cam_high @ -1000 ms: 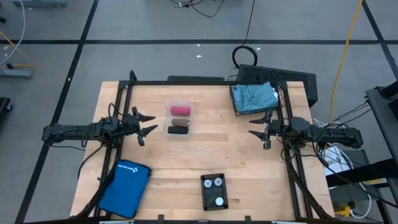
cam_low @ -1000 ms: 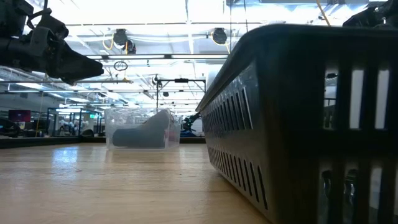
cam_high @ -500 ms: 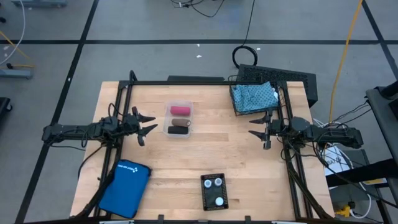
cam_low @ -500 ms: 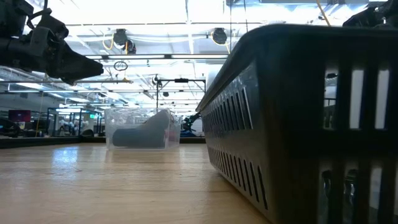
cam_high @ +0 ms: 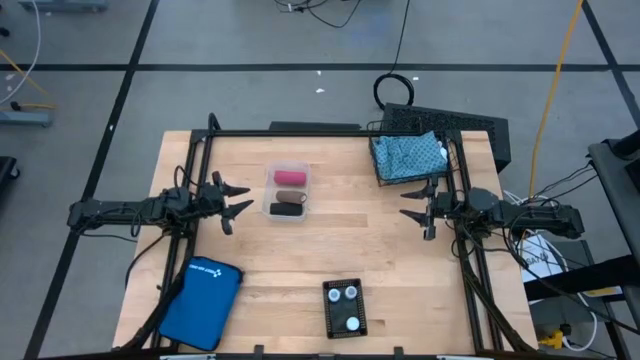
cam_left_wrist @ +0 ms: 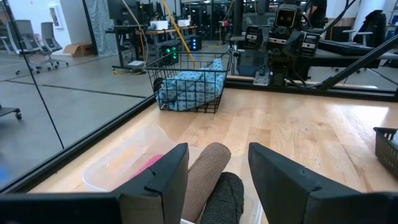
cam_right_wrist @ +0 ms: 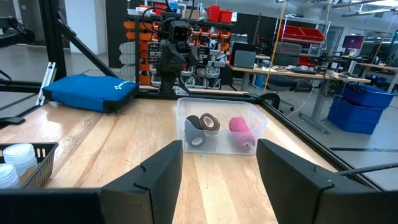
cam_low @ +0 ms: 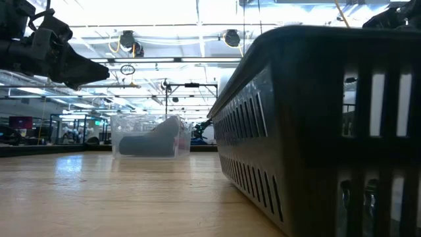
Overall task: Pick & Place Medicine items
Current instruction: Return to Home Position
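both arms were drawn back to opposite sides of the table, level and pointing inward at each other, which read as the parked pose. the left gripper (cam_high: 240, 198) hung with its fingers spread and nothing between them, and the right gripper (cam_high: 405, 205) was likewise spread and empty.

no medicine item lay loose on the bare wood. the pink roll (cam_high: 291, 177), brown roll (cam_high: 289, 194) and black roll (cam_high: 286, 209) sat side by side in the clear tray (cam_high: 268, 180), just ahead of the left gripper's tips, their long axes running across the table along that gripper's line of reach. the teal patterned pouch (cam_high: 408, 153) filled the wire basket (cam_high: 380, 172) at the far corner, beside the right arm. the three white vials (cam_high: 350, 294) stood in the small black bin (cam_high: 328, 310) at the near edge, between the arms and somewhat closer to the right one. the blue zip case (cam_high: 200, 300) lay at the near corner on the left arm's side.

judging by this, sorting looked finished; any further pick from the tray would fall to the left arm.
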`<state>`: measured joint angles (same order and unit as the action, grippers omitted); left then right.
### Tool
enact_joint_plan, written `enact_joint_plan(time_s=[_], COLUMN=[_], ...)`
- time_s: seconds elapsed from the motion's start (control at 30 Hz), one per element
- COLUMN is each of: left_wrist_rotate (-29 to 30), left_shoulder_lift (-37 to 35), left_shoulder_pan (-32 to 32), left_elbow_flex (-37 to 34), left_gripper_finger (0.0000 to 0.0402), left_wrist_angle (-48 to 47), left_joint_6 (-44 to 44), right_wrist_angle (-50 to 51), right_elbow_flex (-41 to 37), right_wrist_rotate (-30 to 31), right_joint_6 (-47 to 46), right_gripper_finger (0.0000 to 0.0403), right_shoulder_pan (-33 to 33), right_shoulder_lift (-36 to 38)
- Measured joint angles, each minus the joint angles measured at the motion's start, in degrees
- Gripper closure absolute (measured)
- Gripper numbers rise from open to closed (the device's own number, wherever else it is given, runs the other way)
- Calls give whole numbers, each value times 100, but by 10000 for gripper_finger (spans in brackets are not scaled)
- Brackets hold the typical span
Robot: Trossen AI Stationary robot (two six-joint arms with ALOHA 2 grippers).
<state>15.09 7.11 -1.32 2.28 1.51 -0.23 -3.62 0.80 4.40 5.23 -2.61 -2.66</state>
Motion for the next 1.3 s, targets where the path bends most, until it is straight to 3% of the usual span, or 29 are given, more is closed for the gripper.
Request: enact_joint_plan(time_s=[0.43, 1.3], left_wrist_rotate=[0, 0], left_shoulder_lift=[0, 0], left_shoulder_pan=[0, 0], left_elbow_flex=[0, 0], left_gripper_finger=[195, 245], left_wrist_angle=[-1, -1], left_joint_6=[0, 0], right_wrist_angle=[-2, -2], right_elbow_flex=[0, 0], right_wrist_rotate=[0, 0], right_joint_6=[-2, -2], right_gripper_finger=[204, 204], right_shoulder_pan=[0, 1], right_shoulder_lift=[0, 0])
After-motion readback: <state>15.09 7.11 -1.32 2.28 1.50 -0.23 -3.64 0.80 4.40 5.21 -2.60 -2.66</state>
